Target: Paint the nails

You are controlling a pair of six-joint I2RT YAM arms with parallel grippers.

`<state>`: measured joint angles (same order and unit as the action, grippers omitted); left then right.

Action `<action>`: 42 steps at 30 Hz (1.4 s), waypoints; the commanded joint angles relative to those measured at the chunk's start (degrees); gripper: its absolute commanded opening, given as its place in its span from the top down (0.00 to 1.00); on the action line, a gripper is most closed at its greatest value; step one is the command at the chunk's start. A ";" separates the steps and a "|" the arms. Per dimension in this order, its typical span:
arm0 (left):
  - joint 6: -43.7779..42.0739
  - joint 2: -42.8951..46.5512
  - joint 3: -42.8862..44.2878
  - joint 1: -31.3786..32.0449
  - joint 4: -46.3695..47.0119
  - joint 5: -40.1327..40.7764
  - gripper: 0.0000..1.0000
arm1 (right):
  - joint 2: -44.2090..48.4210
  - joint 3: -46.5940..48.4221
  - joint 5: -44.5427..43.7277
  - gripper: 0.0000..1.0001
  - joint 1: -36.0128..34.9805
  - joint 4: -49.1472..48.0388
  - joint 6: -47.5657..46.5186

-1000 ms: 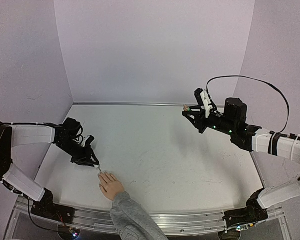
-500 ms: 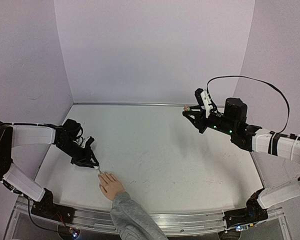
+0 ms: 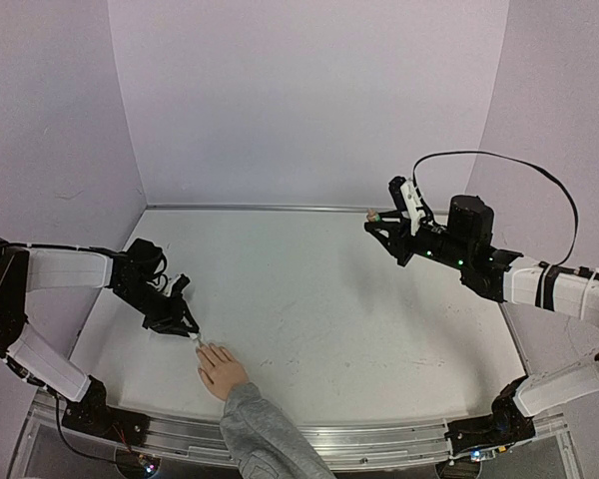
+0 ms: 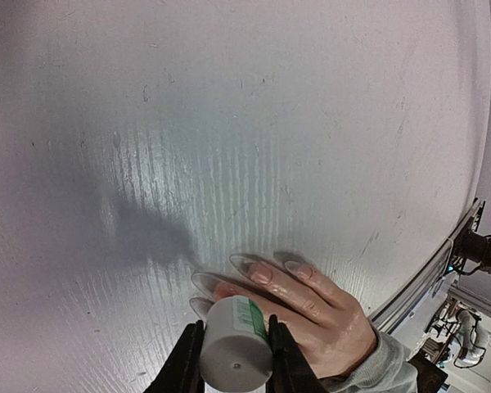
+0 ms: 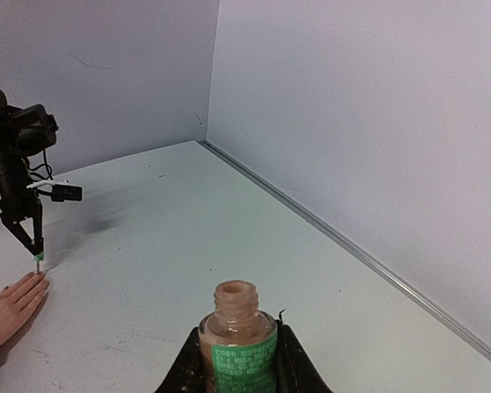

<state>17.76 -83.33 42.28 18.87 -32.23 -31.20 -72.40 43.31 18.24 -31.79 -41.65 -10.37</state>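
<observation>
A flesh-coloured hand (image 3: 222,371) in a grey knit sleeve (image 3: 260,434) lies palm down at the table's near edge. Its long pale nails (image 4: 260,273) point away from the sleeve. My left gripper (image 3: 188,330) is shut on a whitish brush cap (image 4: 233,344) with a green label, held just above the fingertips; the brush itself sticks out below the cap. From the right wrist view, the brush tip (image 5: 38,259) stands right by the fingertips of the hand (image 5: 12,307). My right gripper (image 3: 379,222) hovers at the far right, shut on an open polish bottle (image 5: 241,340) of pinkish polish.
The white table (image 3: 329,299) is bordered by lilac walls and a metal rail (image 3: 329,439) along the near edge. A black cable (image 3: 499,160) loops above the right arm.
The left gripper with the cap has edged slightly toward the near edge over the fingertips. The right arm and the hand have stayed still.
</observation>
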 commanded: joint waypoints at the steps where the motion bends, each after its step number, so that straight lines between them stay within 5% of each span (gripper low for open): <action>1: -1.10 -0.58 0.17 0.21 1.99 -0.97 1.00 | 1.47 0.02 0.68 1.00 0.26 -3.87 0.97; 42: -0.97 -1.77 0.60 0.11 1.38 1.82 1.00 | 0.79 0.11 1.10 1.00 0.61 -3.79 1.23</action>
<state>17.78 -84.84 42.26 18.87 -31.86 -29.78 -72.40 43.09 18.44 -31.51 -41.85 -10.15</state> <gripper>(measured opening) 0.236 0.226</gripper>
